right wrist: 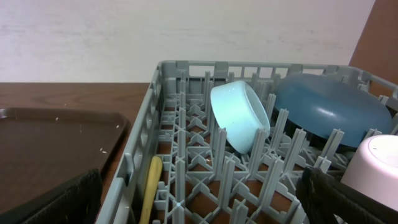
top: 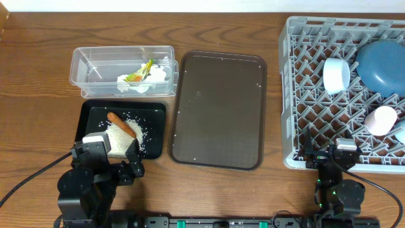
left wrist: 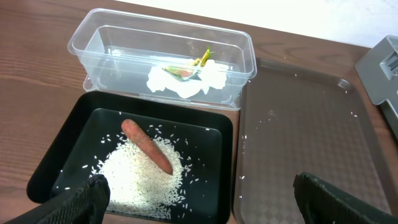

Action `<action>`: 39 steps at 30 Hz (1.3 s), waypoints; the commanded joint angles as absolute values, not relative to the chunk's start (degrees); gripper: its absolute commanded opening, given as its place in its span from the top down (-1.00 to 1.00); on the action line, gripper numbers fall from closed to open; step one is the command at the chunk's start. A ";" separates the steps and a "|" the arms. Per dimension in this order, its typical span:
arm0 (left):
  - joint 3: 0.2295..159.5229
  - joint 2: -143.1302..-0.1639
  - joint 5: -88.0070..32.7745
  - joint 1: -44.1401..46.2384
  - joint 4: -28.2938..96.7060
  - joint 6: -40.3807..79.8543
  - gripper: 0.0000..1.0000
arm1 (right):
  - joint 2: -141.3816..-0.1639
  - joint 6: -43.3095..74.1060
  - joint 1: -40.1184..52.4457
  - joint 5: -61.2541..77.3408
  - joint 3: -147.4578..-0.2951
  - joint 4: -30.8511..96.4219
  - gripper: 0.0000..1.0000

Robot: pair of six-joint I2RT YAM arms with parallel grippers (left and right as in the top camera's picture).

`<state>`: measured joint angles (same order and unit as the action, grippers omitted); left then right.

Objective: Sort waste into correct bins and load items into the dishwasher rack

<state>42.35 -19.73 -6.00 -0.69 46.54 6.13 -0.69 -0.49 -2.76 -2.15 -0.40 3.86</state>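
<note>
Your left gripper (left wrist: 202,200), jaws wide and empty, hangs over the black tray (left wrist: 74,134) near the table's (top: 38,63) front edge: rice (left wrist: 134,180), carrot stick (left wrist: 147,146) inside. Tissue (left wrist: 180,82) and wrapper (left wrist: 186,71) in the clear tub (left wrist: 99,37) behind. Brown serving tray (top: 218,107) mid-table. Right gripper (right wrist: 199,199), open and empty, faces the rack (top: 291,95) at the right edge: bowl (right wrist: 239,121), large blue bowl, pink cup (right wrist: 376,165), spoon (right wrist: 151,186) loaded.

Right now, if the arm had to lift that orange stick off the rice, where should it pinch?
Probably at the middle of the orange stick, straight down from above, pinching across its thin width. It lies flat and slanted on the rice in the black tray, so both long sides are free, while the tray's walls hinder a sideways reach.
</note>
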 commanded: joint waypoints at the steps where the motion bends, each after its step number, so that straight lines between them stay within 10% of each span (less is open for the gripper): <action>1: 42.06 -19.55 -5.54 -0.95 46.68 5.82 -0.92 | -0.32 -1.15 -1.85 -1.91 -0.30 4.10 -0.98; 24: 36.58 -13.52 -4.23 -0.95 46.28 4.05 -0.93 | -0.32 -1.15 -1.85 -1.93 -0.30 4.10 -0.99; 39: 5.41 -0.10 -4.21 -0.95 7.25 4.05 -0.93 | -0.32 -1.15 -1.85 -1.91 -0.30 4.10 -0.98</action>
